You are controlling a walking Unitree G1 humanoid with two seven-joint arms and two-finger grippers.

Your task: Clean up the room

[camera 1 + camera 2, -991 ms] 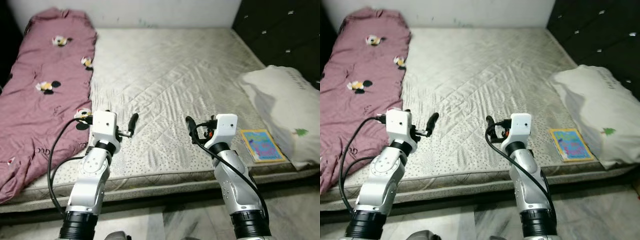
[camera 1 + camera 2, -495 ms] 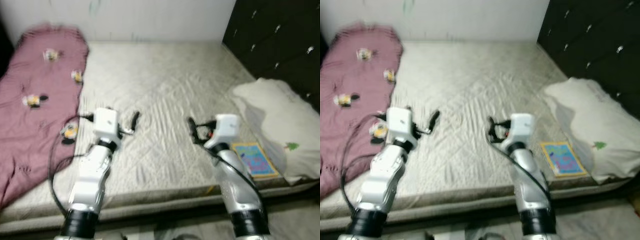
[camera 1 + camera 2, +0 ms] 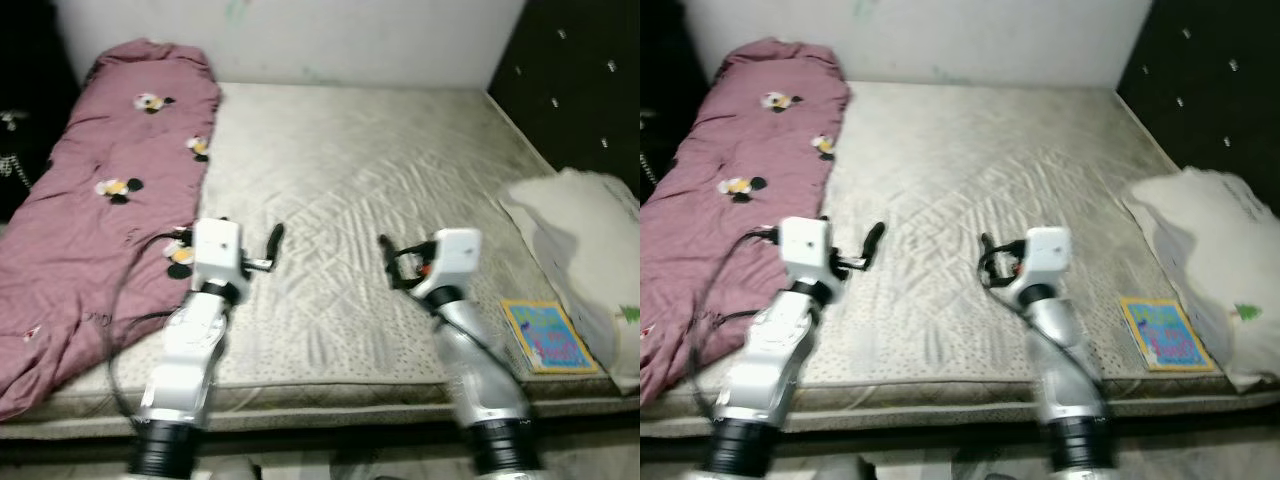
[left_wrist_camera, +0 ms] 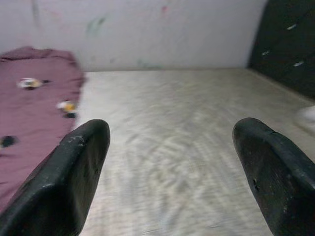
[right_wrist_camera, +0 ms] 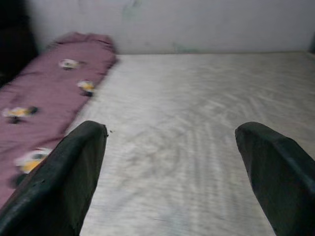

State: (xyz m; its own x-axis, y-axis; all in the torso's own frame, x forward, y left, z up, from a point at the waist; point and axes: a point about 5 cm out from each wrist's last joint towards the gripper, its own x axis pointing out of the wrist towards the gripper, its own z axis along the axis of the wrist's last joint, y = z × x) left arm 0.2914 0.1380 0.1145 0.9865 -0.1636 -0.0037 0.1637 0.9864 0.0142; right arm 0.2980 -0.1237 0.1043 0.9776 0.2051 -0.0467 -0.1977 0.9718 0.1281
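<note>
While the bare quilted mattress (image 3: 370,190) fills the room from the near edge to the far wall, a maroon blanket (image 3: 95,210) printed with cartoon figures sprawls down its left side, its near end slumped over the edge. A white pillow (image 3: 585,235) lies at the right edge, and a colourful picture book (image 3: 548,335) sits just beside it at the near right corner. Both arms hover above the near middle of the bed, the left hand (image 4: 170,169) and the right hand (image 5: 172,172) each released, fingers spread wide, holding nothing. The step appears to be choosing a target; squaring up to one item before reaching, the book likely easiest, would serve best.
</note>
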